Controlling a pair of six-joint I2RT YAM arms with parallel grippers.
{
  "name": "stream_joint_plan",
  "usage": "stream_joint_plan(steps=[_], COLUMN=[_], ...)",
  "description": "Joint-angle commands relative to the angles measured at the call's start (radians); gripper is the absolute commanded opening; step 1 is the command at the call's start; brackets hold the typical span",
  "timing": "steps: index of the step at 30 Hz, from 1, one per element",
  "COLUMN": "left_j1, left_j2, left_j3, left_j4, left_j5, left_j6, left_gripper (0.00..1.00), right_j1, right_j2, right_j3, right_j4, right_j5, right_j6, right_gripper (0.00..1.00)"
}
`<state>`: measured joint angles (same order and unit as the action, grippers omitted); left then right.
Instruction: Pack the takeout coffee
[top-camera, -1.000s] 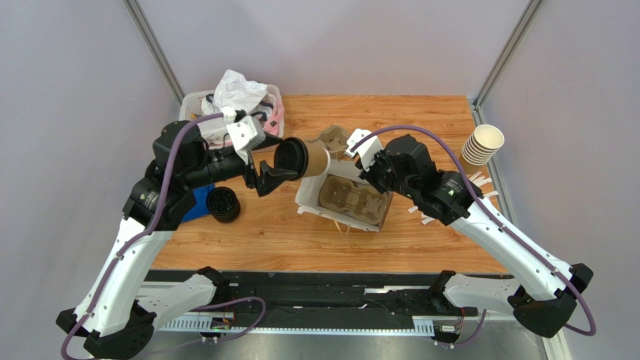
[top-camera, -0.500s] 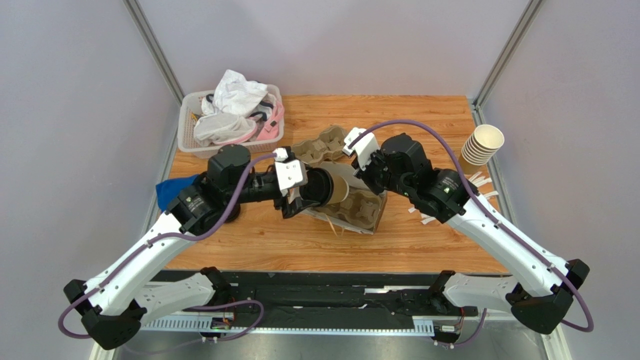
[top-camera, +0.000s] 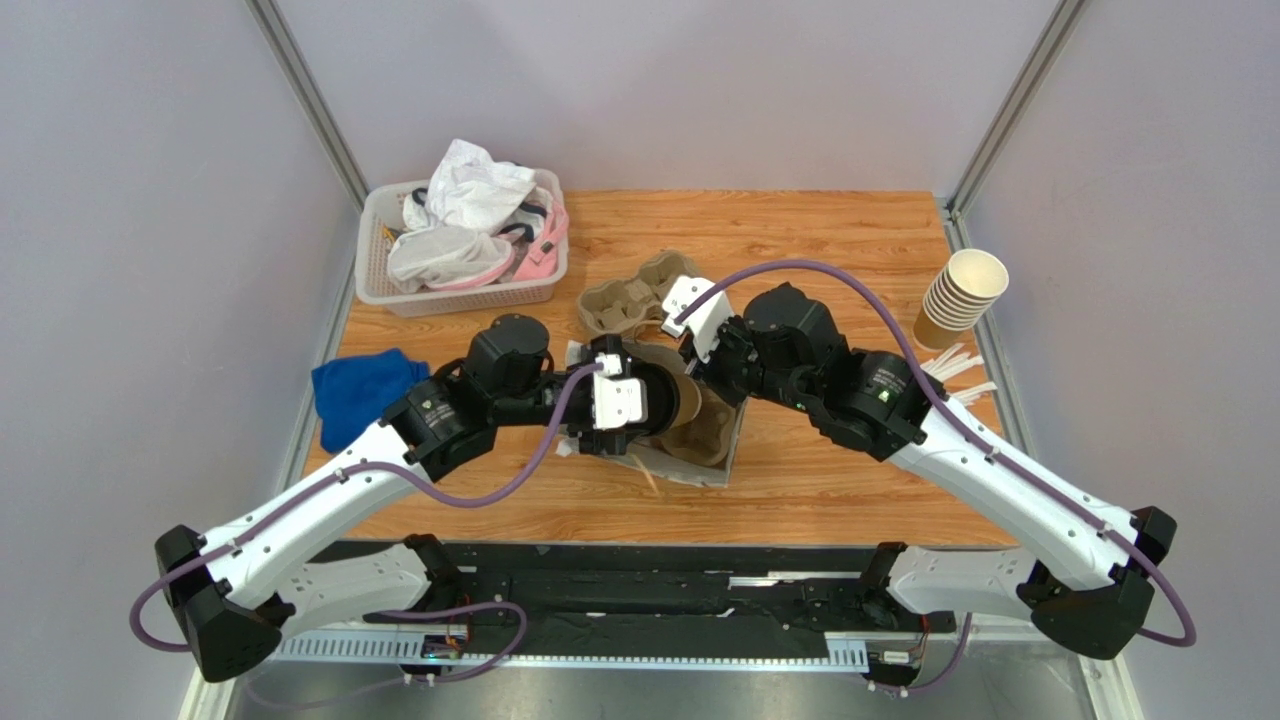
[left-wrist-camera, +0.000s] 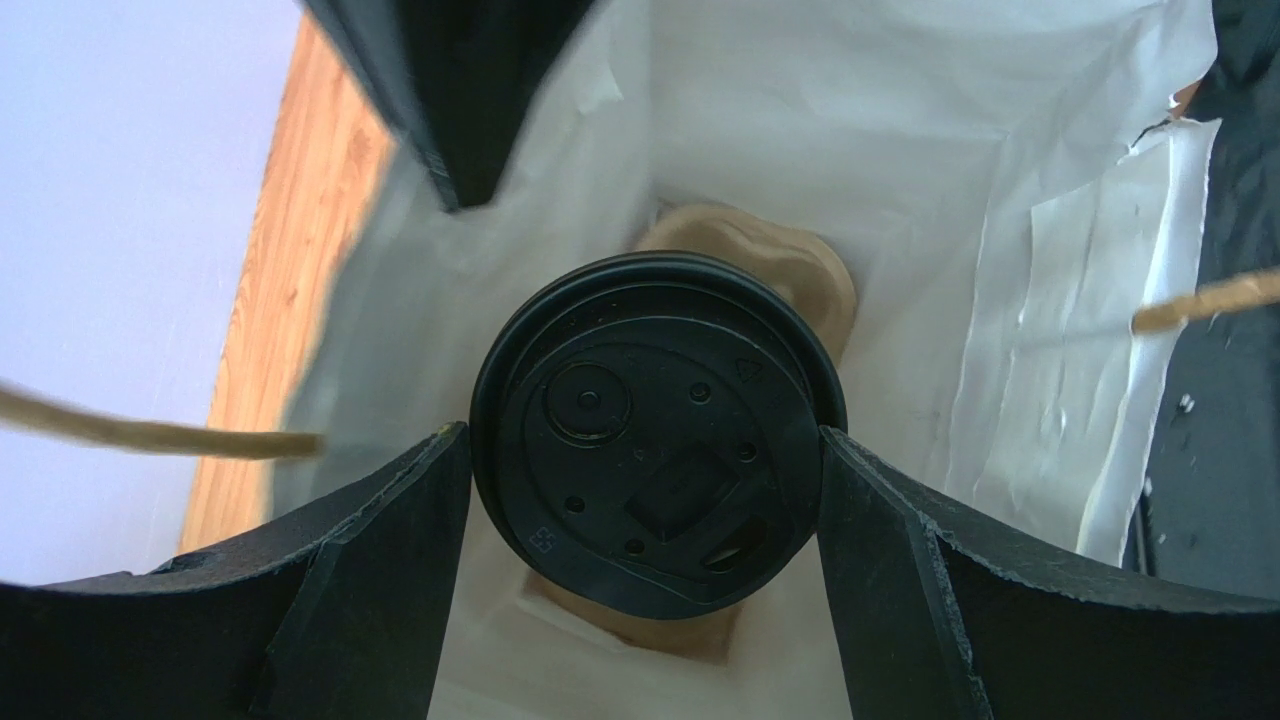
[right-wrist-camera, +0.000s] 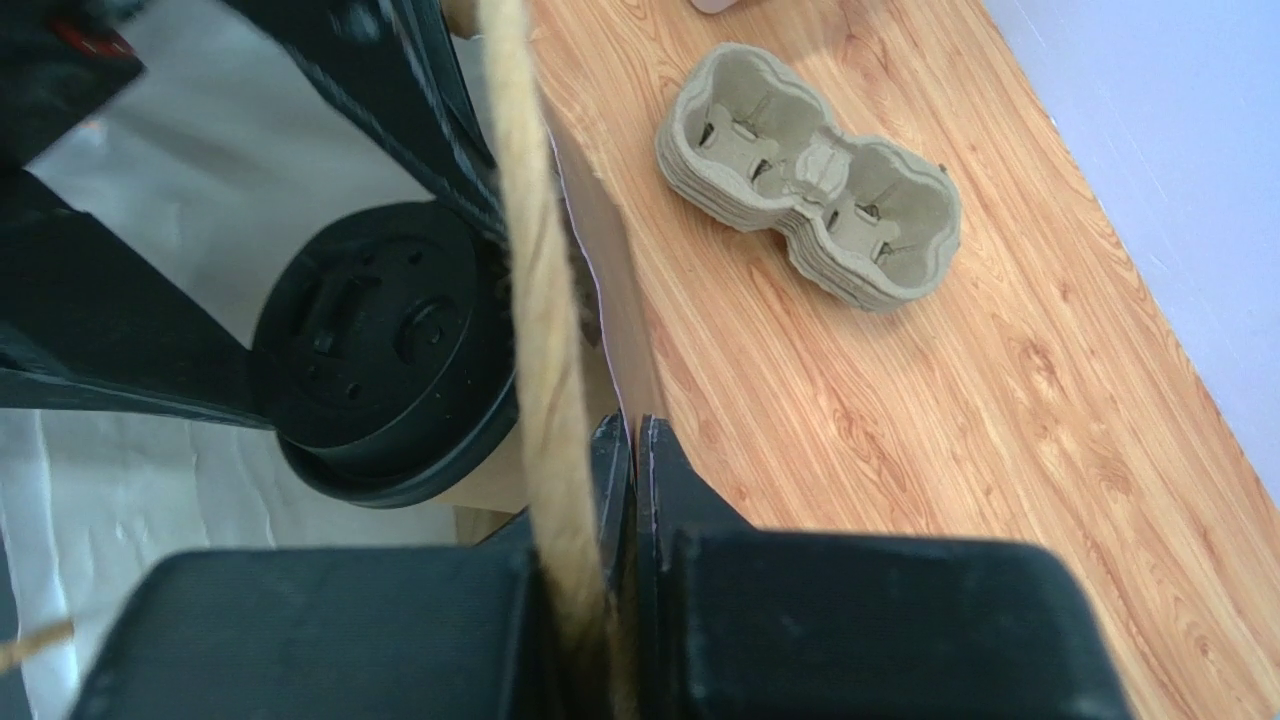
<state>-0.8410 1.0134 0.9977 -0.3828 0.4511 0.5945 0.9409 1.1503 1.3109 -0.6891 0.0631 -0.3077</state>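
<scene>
The takeout coffee (left-wrist-camera: 657, 435), a tan paper cup under a round black lid, hangs lid-first toward the left wrist camera, inside the white paper bag (left-wrist-camera: 842, 120). My left gripper (left-wrist-camera: 646, 495) is shut on it, one finger pressed against each side of the lid. From above, the cup (top-camera: 684, 402) is mostly covered by the left gripper (top-camera: 639, 405) at the bag's mouth. My right gripper (right-wrist-camera: 631, 450) is shut on the bag's rim, a thin paper edge pinched between its jaws. The lid (right-wrist-camera: 383, 353) shows just left of it. A twine handle (right-wrist-camera: 534, 225) runs past the fingers.
A white basket of cloths (top-camera: 458, 225) stands at the back left. A blue cloth (top-camera: 361, 387) lies near the left edge. Stacked cardboard cup carriers (right-wrist-camera: 812, 173) rest behind the bag. A stack of cream cups (top-camera: 962, 297) leans at the right edge.
My left arm has swung right and down, carrying the cup from above the table into the bag's mouth. My right gripper has kept its hold on the rim and shifted slightly left.
</scene>
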Motion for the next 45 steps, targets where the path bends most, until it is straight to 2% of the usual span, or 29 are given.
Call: stream_joint_plan(steps=[1,7,14,22,29,34,45], left_j1=[-0.018,-0.029,-0.029,-0.029,-0.035,-0.09,-0.113], left_j2=[-0.033,-0.059,-0.102,-0.092,-0.127,-0.151,0.017], left_j3=[-0.057,-0.12,-0.191,-0.229,-0.232,-0.217,-0.1], left_j4=[0.024,-0.025,-0.019,0.011,0.042,0.025,-0.039], left_j5=[-0.005,-0.081,-0.242,-0.29,-0.215,-0.167,-0.169], left_j6=[0.154,0.231,0.277,0.306,0.352,0.409,0.521], left_gripper=[0.0,0.0,0.0,0.0,0.0,0.0,0.0], right_j1=[0.016,0.033,0.068,0.072,0.07,0.068,0.067], right_j2=[-0.011,-0.038,-0.09,-0.096,-0.087,-0.081,-0.075], right_j3=[0.014,-0.03,-0.108,-0.14,-0.137,-0.127,-0.101], right_j4=[0.074,0.06,0.08,0.122,0.125,0.126,0.108], right_j5=[0.007,-0.023,-0.048,-0.129,-0.109,-0.112,-0.152], right_j6=[0.047,0.061,0.041,0.07,0.079,0.09,0.067], right_gripper=[0.0,0.0,0.0,0.0,0.0,0.0,0.0])
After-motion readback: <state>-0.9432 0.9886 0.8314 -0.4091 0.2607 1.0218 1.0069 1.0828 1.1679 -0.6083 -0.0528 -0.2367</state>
